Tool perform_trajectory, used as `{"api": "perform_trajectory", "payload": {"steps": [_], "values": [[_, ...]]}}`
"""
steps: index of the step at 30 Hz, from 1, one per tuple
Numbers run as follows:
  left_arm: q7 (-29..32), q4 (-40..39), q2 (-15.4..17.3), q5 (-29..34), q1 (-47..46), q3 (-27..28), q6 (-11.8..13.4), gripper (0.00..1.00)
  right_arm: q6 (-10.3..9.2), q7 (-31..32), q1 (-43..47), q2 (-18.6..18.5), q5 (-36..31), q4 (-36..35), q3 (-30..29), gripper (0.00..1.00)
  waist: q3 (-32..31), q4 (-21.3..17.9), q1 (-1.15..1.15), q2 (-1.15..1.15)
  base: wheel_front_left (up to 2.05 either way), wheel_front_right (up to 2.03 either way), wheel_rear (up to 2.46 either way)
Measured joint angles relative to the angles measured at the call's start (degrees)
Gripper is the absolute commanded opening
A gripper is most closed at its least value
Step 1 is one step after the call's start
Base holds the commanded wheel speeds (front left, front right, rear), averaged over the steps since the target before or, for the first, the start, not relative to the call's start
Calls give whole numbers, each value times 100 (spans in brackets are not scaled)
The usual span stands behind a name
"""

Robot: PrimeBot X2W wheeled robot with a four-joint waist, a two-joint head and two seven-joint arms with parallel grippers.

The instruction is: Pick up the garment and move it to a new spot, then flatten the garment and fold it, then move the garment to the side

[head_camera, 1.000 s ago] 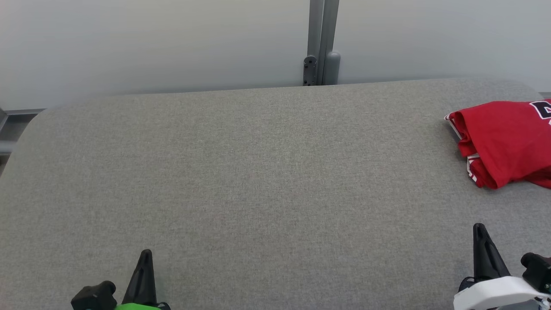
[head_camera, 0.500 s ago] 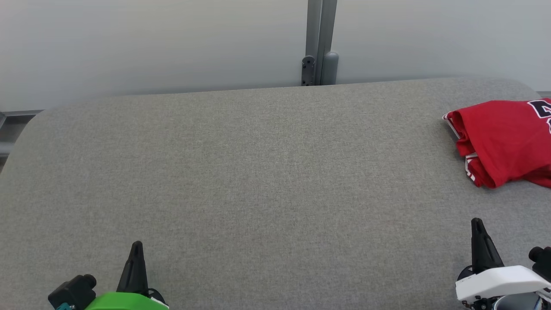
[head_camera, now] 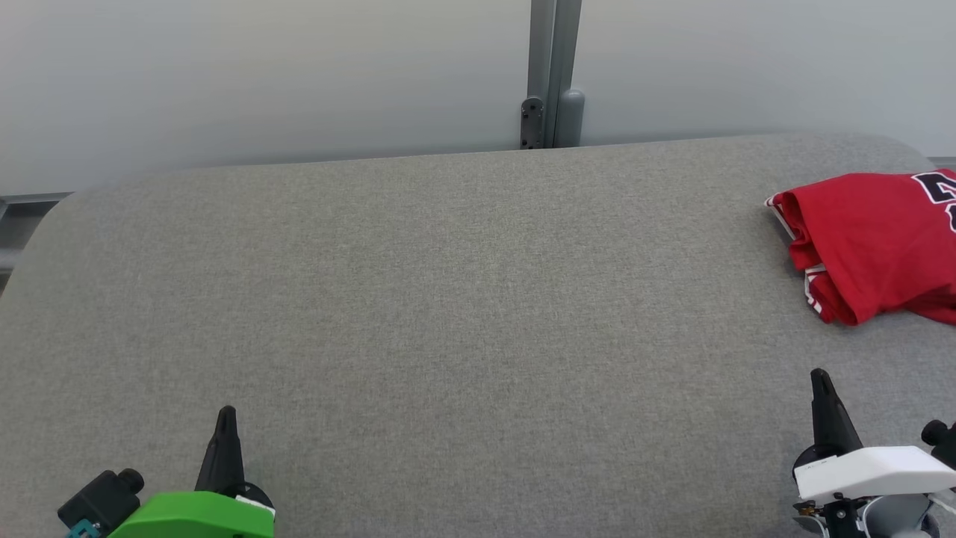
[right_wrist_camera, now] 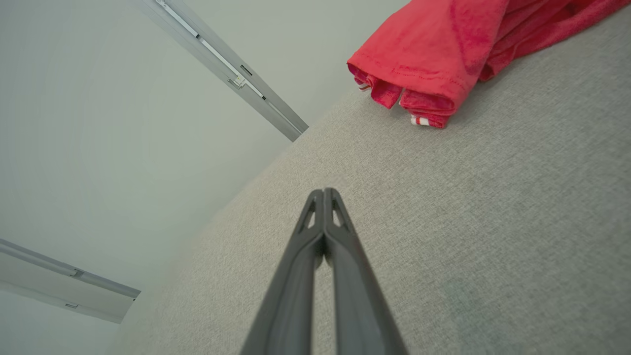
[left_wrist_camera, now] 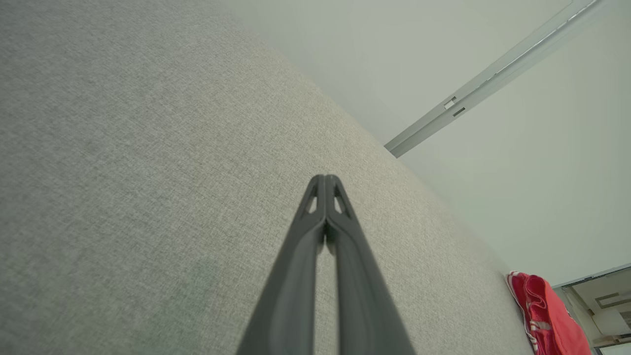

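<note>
The garment is a red jersey with red-and-white striped trim and a dark print. It lies folded in a loose pile at the table's far right, cut off by the edge of the head view. In the left wrist view the garment shows small at the lower right. In the right wrist view the garment lies ahead at the top. My left gripper is shut and empty at the lower left, its tips pressed together. My right gripper is shut and empty, a short way in front of the garment.
The grey fabric-covered table spreads wide between the two grippers and to the left of the garment. Behind it stands a pale wall with a grey vertical post. The table's corners are rounded.
Both grippers have moved a little forward over the table, and more of their wrist housings shows. The garment has not moved; the camera shifted slightly.
</note>
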Motion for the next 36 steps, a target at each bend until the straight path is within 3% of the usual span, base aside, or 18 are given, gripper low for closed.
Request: {"api": "perform_trajectory", "payload": {"steps": [36], "values": [[588,-46,1,-2270,-342,254,-63,0,-2,600,-388,0,2403,179,67,0,-9,-71,0,0,0,0,0]]}}
